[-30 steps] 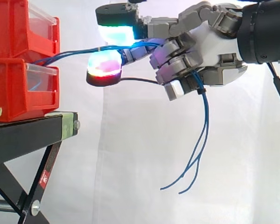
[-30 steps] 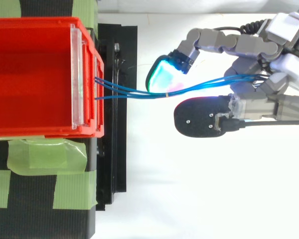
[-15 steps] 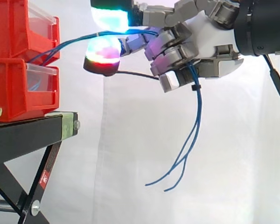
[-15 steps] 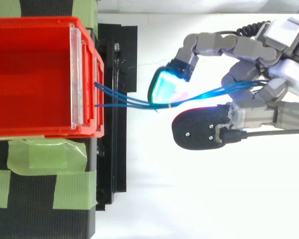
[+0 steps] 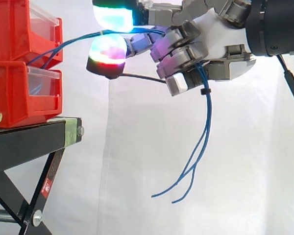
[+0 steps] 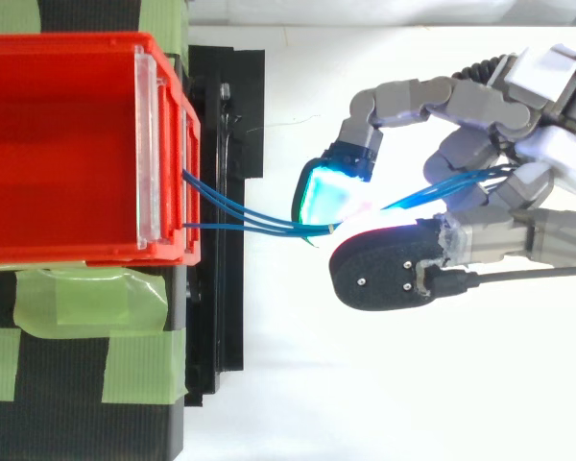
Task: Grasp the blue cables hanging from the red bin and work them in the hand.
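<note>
Count of items in view:

- red bins (image 5: 14,93): two, stacked one on the other (the top view looks down into the upper one).
- black stand (image 5: 29,142): one.
- blue cables (image 6: 259,223): three strands where they leave the bin. In the side view two free ends hang clear, and a third cannot be told apart.
- black band (image 5: 204,91) round the cables: one.
- hand (image 5: 220,39): one.
- green tape patches (image 6: 86,298): at least four in the top view.

black stand (image 5: 32,142) with green tape (image 6: 86,298), perhaps masking; white curtain (image 5: 137,147)
</note>
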You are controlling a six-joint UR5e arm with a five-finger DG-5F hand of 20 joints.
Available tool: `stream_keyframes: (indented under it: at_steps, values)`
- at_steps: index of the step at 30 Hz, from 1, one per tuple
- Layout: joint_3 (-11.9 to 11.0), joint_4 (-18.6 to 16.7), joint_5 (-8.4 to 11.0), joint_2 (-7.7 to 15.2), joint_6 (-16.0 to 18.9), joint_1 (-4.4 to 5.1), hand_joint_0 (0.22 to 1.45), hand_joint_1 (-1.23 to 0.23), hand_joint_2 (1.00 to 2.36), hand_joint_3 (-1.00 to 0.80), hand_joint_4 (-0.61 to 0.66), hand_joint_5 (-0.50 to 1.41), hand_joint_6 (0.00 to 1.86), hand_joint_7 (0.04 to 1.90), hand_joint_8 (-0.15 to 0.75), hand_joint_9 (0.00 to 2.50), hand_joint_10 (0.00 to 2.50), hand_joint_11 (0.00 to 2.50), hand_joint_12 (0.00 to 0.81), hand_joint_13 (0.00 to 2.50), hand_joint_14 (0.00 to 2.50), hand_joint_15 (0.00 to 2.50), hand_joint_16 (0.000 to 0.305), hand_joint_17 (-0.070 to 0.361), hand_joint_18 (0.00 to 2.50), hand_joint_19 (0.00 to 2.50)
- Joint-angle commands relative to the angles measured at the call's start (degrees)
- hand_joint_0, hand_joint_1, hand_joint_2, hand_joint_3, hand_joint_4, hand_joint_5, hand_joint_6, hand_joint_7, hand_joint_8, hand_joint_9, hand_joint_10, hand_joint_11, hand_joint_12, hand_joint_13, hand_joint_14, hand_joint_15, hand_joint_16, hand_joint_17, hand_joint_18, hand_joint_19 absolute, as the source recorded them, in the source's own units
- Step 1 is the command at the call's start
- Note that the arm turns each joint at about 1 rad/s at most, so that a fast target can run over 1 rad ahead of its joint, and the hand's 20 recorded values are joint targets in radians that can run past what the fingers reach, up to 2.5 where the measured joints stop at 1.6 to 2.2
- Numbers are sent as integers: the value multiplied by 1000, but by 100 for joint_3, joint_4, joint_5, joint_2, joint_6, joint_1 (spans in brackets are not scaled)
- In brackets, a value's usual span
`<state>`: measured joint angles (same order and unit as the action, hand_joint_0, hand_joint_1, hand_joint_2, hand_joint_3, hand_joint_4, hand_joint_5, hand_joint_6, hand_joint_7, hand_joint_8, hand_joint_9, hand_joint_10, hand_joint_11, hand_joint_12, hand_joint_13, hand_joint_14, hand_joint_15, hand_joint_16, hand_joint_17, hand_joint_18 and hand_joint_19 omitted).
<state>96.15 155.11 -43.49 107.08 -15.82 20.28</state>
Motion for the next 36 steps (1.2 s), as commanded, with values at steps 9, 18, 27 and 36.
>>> stream_keyframes:
  at_steps: [9,18,27,36]
  values:
    - [0,-16,-2,6,-9,2,961,-635,1022,-495,291,201,372,1220,535,1779,2500,2500,712,2021,2500,1972,237,178,2500,648]
    - [0,-42,-2,6,-9,2,947,-563,1018,-192,291,358,11,1180,535,1779,2500,2500,712,2021,2500,1972,237,178,2500,648]
    - [0,-42,-2,-3,-9,-6,937,-543,1020,-443,275,395,11,1280,535,1779,2500,2500,712,2021,2500,1972,237,178,2500,648]
    - [0,-139,-2,6,-97,2,950,-574,1023,-444,257,439,4,1439,535,1779,2500,2500,712,2021,2500,1972,237,178,2500,648]
